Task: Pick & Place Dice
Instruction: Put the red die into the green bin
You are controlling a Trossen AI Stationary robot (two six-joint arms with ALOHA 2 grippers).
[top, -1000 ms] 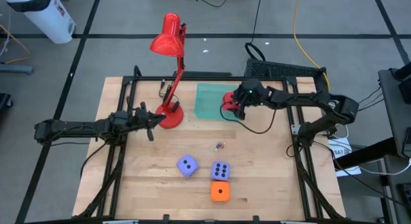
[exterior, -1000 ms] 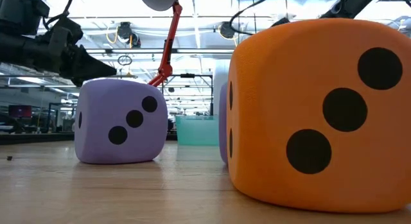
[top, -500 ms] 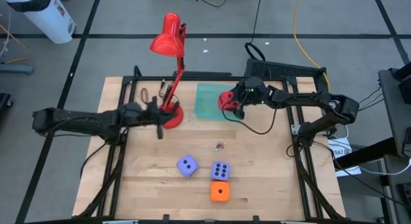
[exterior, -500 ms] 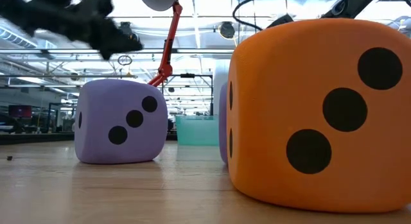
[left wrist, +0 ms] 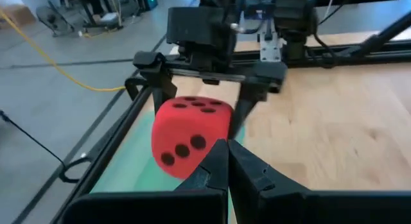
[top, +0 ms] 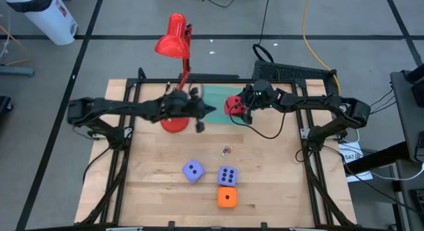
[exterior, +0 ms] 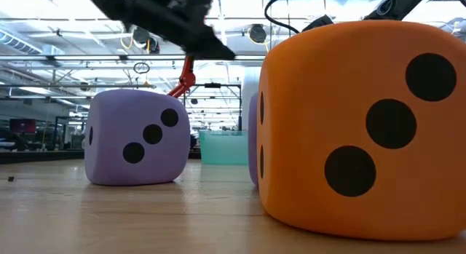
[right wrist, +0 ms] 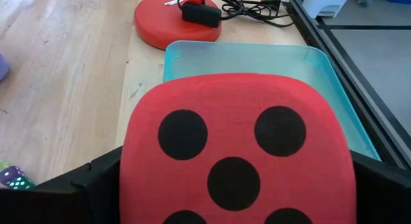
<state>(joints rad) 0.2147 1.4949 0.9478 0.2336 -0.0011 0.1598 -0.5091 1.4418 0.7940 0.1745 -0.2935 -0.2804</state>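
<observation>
Two slim black jointed arms are seen, each ending in a black two-finger gripper. The left gripper (left wrist: 226, 161) is made of matte wedge-shaped fingers. The right gripper (left wrist: 207, 89) is built from a boxy black wrist block and angular fingers, with black cable looped along the arm.

Four big dice: two lavender-blue dice (top: 193, 170) (top: 227, 175), one orange die (top: 227, 198), one red die (top: 233, 104)

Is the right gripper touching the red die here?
Touching. In the left wrist view the right gripper has a finger against each side of the red die, holding it above the teal tray.
</observation>
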